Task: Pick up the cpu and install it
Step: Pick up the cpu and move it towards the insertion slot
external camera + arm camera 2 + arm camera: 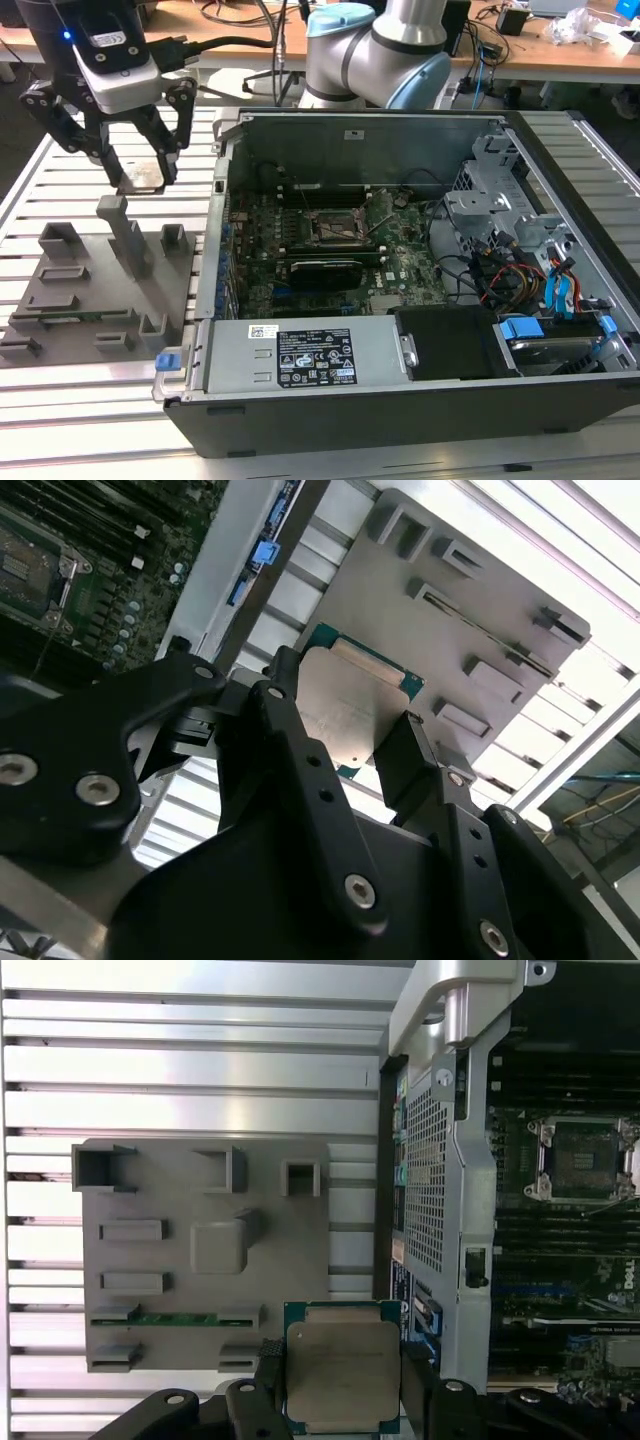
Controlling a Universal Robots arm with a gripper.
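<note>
At the upper left of the exterior view, the gripper (141, 180) hangs above the grey tray (60, 300), its jaws closed on the edges of the cpu (343, 1375). Carrying it well probably means keeping it level and square to the socket (337, 228).

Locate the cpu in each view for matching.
Exterior view: cpu held in the tool, raised near the grey tray, exterior view's left.
First wrist view: cpu between tray and computer case.
Second wrist view: cpu before the tray.
Shared landmark: grey tray.
</note>
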